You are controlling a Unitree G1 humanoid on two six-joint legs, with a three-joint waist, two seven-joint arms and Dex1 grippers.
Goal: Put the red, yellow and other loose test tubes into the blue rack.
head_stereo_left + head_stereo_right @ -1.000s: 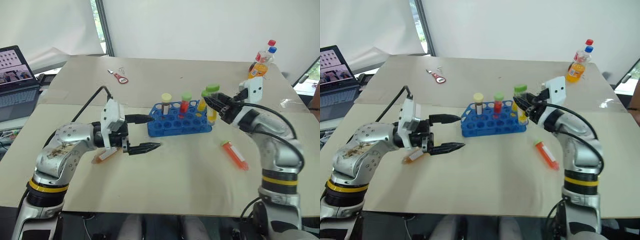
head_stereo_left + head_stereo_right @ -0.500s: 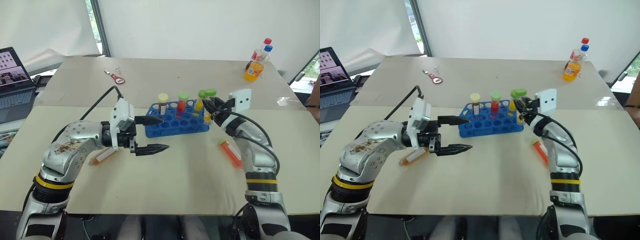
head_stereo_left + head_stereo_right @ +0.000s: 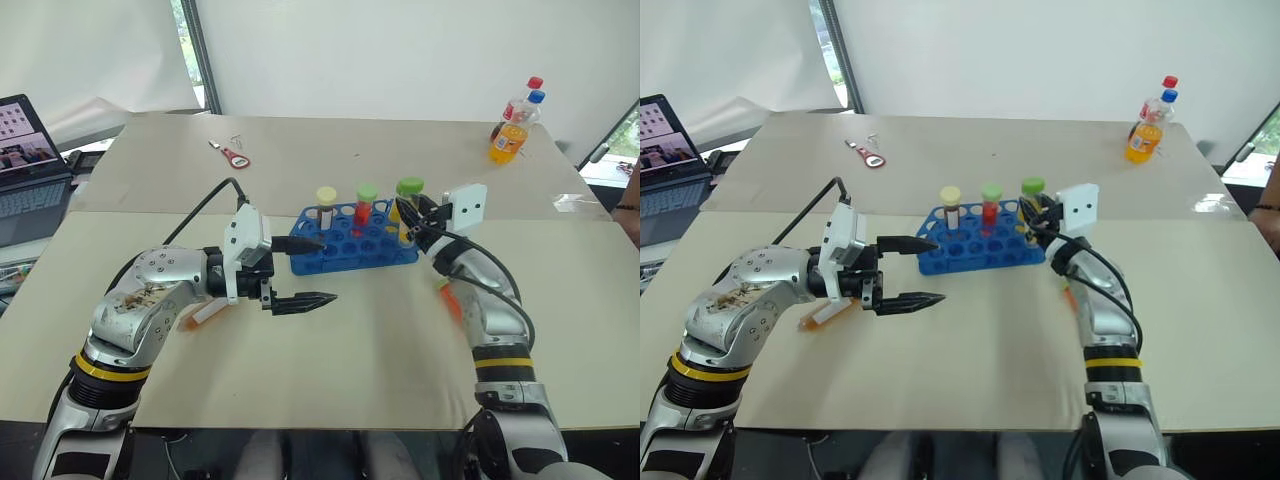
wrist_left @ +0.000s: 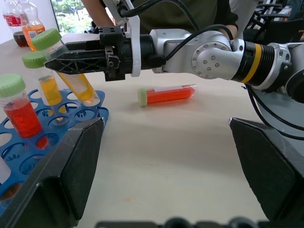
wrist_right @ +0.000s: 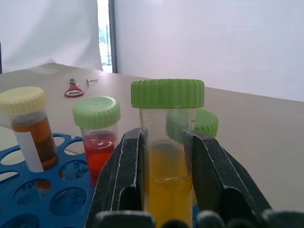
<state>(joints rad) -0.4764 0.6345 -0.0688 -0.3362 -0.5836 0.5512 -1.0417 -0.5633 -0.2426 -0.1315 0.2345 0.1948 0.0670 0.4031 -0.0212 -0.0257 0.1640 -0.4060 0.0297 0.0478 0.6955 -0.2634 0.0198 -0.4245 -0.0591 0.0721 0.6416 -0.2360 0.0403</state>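
The blue rack (image 3: 352, 258) stands mid-table with a brown tube (image 3: 326, 206), a red tube (image 3: 366, 204) and a yellow tube (image 4: 49, 85) upright in it. My right gripper (image 5: 164, 138) is shut on another yellow tube with a green cap (image 3: 408, 198), tilted, its lower end at the rack's right end. A red-orange tube (image 4: 167, 94) lies loose on the table beside my right forearm. An orange tube (image 3: 204, 312) lies beside my left forearm. My left gripper (image 3: 324, 270) is open and empty, just left of the rack.
Two drink bottles (image 3: 510, 128) stand at the far right corner. A red opener (image 3: 236, 153) lies at the far left, and a laptop (image 3: 28, 150) sits off the table's left edge. A person (image 4: 156, 12) stands past the right side.
My right gripper has sunk with the yellow tube, whose cap still sits higher than the other caps in the rack. My left gripper has moved a little to the right.
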